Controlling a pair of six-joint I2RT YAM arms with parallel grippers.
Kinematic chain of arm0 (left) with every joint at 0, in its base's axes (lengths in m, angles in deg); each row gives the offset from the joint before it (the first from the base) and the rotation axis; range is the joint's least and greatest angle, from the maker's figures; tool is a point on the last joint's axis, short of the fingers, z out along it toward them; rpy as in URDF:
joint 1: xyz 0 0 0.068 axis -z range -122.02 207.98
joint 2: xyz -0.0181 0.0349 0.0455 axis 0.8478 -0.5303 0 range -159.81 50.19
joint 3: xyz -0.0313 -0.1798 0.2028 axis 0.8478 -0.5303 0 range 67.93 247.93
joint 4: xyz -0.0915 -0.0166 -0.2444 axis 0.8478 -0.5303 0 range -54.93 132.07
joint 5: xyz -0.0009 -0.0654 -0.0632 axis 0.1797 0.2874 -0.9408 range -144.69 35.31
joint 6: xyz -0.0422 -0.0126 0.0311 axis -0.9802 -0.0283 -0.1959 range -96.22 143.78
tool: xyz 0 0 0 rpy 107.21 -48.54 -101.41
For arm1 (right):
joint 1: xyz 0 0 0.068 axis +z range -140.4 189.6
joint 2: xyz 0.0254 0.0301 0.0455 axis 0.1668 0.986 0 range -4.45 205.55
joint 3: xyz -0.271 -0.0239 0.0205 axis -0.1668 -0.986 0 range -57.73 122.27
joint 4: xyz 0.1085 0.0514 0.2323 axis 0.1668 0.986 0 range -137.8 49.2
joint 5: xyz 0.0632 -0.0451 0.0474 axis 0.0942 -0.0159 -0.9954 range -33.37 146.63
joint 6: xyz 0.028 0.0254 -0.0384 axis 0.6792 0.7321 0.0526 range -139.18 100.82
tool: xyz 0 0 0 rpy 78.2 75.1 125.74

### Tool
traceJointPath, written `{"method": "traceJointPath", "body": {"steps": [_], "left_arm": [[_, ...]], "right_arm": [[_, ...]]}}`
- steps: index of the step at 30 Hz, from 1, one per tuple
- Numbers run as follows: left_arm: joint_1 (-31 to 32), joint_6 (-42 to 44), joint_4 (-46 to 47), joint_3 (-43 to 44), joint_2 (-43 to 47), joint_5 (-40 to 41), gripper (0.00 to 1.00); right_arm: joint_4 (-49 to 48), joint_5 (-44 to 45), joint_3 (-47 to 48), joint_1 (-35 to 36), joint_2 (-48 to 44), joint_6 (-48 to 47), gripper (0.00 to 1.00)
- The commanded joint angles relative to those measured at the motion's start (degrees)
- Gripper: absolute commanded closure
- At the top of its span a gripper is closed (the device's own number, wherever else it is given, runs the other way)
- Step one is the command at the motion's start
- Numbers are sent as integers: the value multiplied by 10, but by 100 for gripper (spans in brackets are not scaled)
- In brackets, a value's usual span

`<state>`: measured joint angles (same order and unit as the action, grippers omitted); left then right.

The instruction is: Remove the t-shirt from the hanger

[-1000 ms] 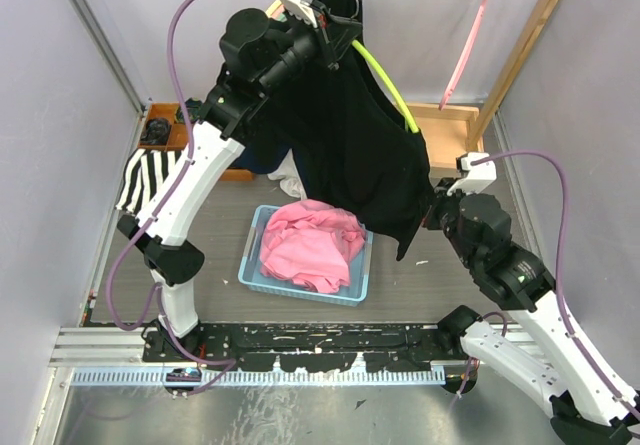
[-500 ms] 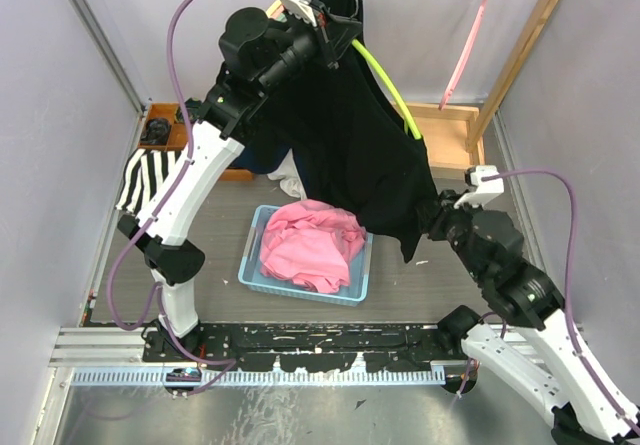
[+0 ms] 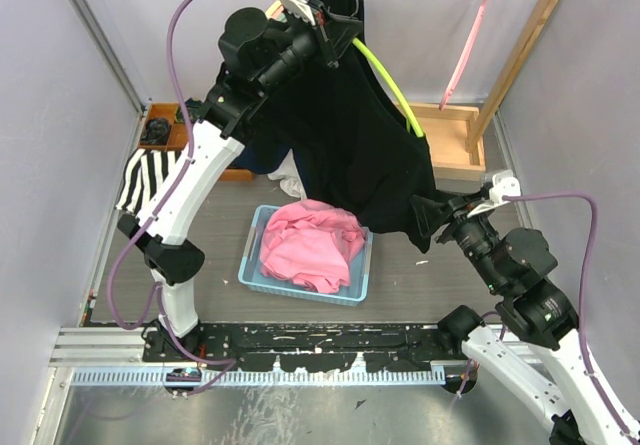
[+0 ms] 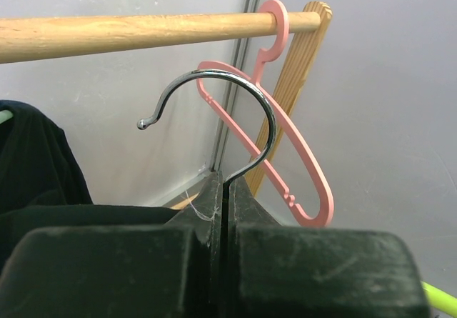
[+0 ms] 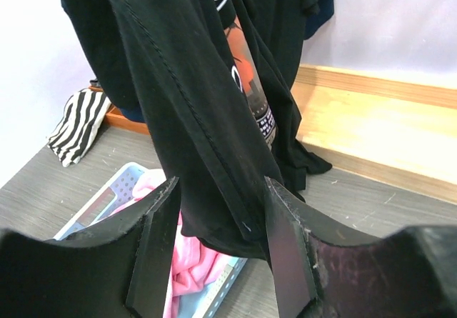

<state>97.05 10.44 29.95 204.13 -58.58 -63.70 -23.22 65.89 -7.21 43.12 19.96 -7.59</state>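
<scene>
**A:** From above, what does the left gripper [image 3: 332,33] hold?

**B:** It is pinched tight on the hanger [image 3: 388,77]. The black t-shirt [image 3: 350,145] hangs down below it.

**A:** And the right gripper [image 3: 432,215]?

**B:** It is at the t-shirt's bottom edge (low down, near the blue basket [image 3: 250,257]).

**A:** The left wrist view?

**B:** The left fingers [image 4: 207,218] are squeezed shut on the metal hook [image 4: 270,114]. Past it, a pink hanger [image 4: 307,168] hangs on a wooden rod [image 4: 107,36].

**A:** The right wrist view?

**B:** The right fingers [image 5: 153,254] stand apart. Black t-shirt cloth hangs between them.
</scene>
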Motion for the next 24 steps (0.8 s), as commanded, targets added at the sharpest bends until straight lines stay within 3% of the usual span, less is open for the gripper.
{"method": "traceJointPath", "body": {"steps": [1, 12, 14, 19, 24], "left_arm": [[-9, 4, 53, -11, 22, 2, 100], [-9, -8, 59, -33, 31, -6, 100], [-9, -9, 59, -34, 32, -6, 100], [-9, -13, 60, -28, 30, -7, 100], [-10, -14, 51, -4, 23, -2, 100]], "right_arm": [[-66, -19, 30, -1, 21, -28, 45], [-96, -11, 58, -1, 36, -43, 51], [-96, -4, 58, -1, 33, -42, 61], [-82, 14, 44, -1, 27, -32, 98], [-58, 44, 13, -1, 4, 2, 99]]}}
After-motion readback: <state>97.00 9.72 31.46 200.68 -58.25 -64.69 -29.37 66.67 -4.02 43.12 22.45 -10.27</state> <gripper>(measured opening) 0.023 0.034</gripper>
